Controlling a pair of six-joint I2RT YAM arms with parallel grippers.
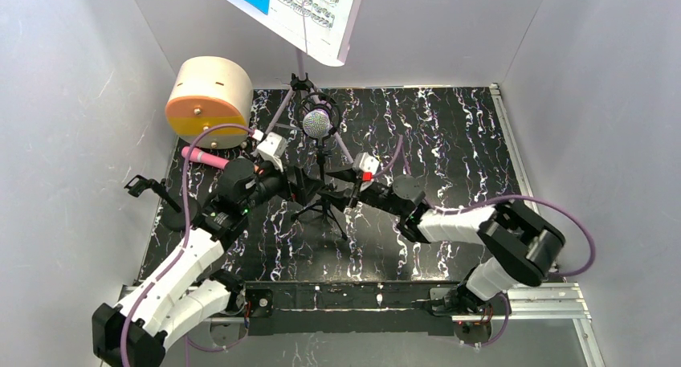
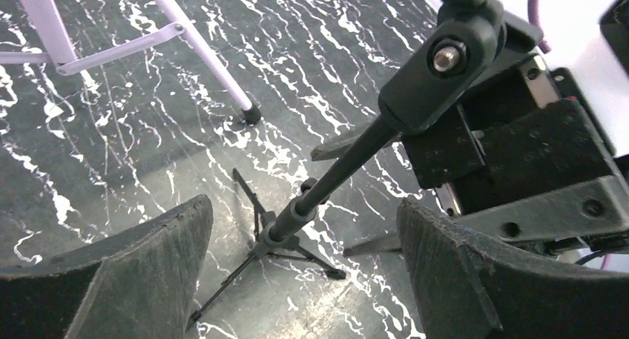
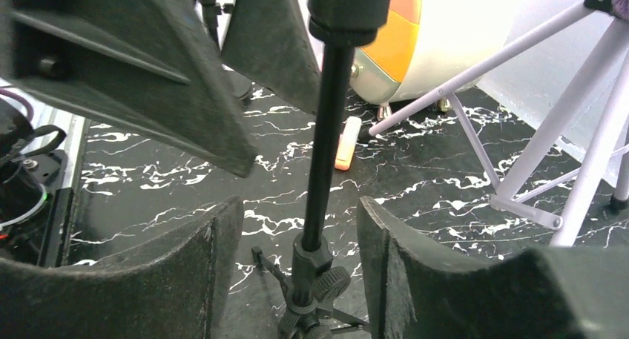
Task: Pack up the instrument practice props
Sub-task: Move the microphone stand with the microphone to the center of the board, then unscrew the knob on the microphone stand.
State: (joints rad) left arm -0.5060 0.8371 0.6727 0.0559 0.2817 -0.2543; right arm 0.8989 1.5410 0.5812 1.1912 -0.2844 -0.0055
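The silver-mesh mic [image 1: 317,123] sits in its black ring mount on a black tripod [image 1: 323,210], upright at the table's middle. Both grippers flank its pole. My left gripper [image 2: 304,235] is open wide, and the pole [image 2: 326,179] passes between its fingers [image 2: 163,257] untouched. My right gripper [image 3: 300,242] is open too, with a gap on each side of the pole [image 3: 323,161]. A pink handheld microphone [image 1: 205,156] lies at the back left. The lilac music stand [image 1: 283,110] stands behind, carrying blue and white sheet music [image 1: 297,6].
A cream and orange drum-like cylinder [image 1: 207,102] lies on its side at the back left, next to the pink microphone. A small black clamp [image 1: 144,186] sits at the left edge. Grey walls enclose the black marbled table [image 1: 450,142].
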